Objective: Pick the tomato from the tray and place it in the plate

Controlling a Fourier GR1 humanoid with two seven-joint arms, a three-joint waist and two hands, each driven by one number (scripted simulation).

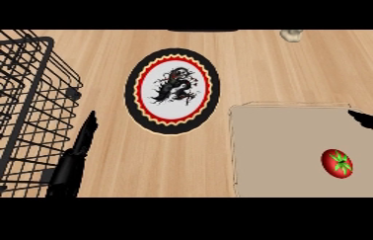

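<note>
The tomato [336, 163] lay on my tray [284, 145], long axis up-down, stem upward. My left hand [79, 147] rested straight-fingered; my right hand's [360, 118] grip was unclear.

A red tomato [336, 163] with a green top lies on the tan tray [284, 150] at the right, near its right side. Left of the tray, apart from it, a plate [172, 91] with a black rim and a dark figure at its middle sits on the wooden tabletop [277, 66]. A black wire basket [33, 110] stands at the left. The left hand [79, 152] shows beside it, fingers straight. A fingertip of the right hand [360, 118] shows at the right edge, over the tray's far corner.
</note>
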